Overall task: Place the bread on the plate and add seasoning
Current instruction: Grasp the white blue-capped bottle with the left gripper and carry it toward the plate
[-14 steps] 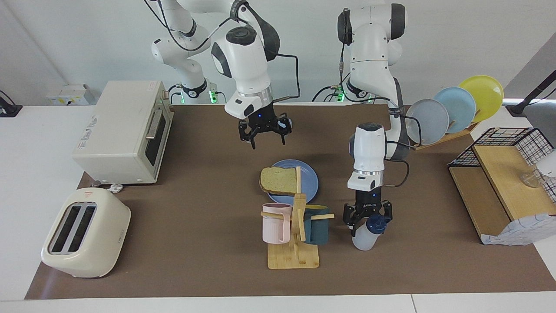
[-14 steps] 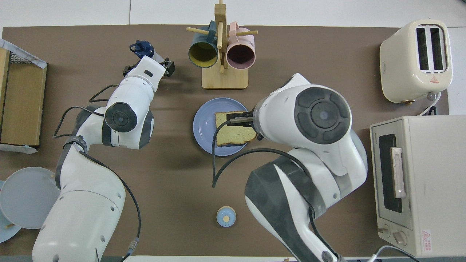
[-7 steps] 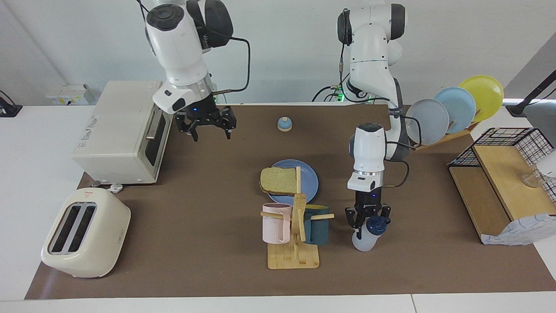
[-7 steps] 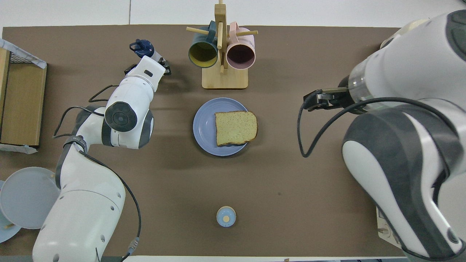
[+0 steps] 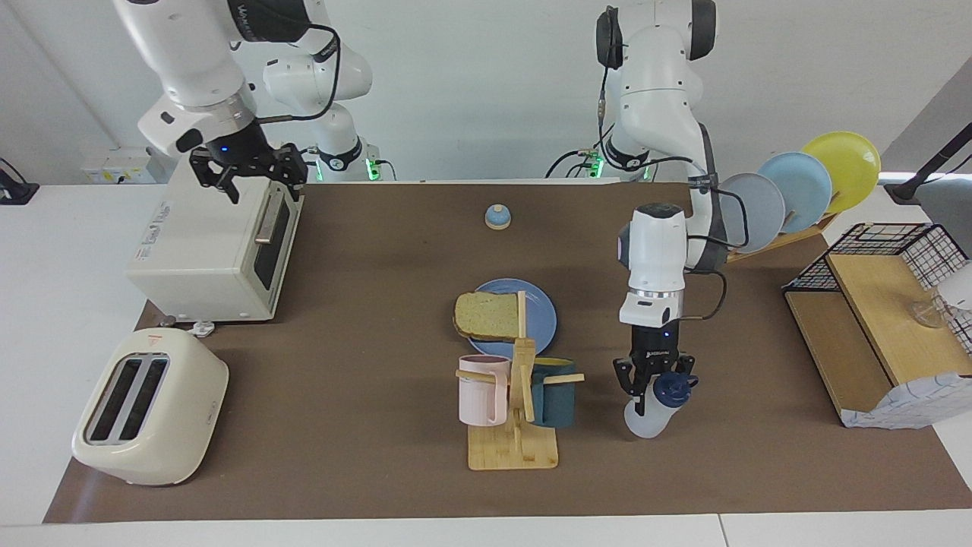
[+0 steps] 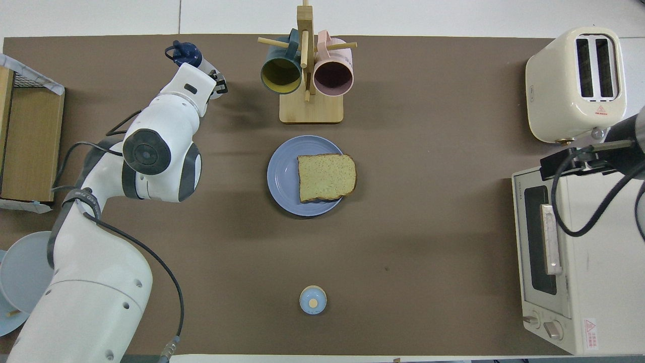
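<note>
Facing view shows the left tool (image 5: 654,384) low over the surface (image 5: 364,319), its fingers clamped on the neck of the seasoning (image 5: 653,410) just under the navy cap; the bottle leans slightly, and whether its base rests on the surface cannot be told. In the overhead view the left arm's wrist covers most of the left tool (image 6: 215,85); only the cap and a strip of the seasoning (image 6: 187,52) show past it.

The facing view alone shows the right tool (image 5: 247,178) whole: raised over the toaster oven (image 5: 216,235), fingers spread apart, holding nothing. The overhead view catches most of it.

The bread (image 5: 486,315) lies flat on the plate (image 5: 543,311), both views agree. From the left tool, the plate sits nearer the robots and toward the right arm's end, well apart from it, with the mug rack (image 5: 516,414) beside the seasoning.
</note>
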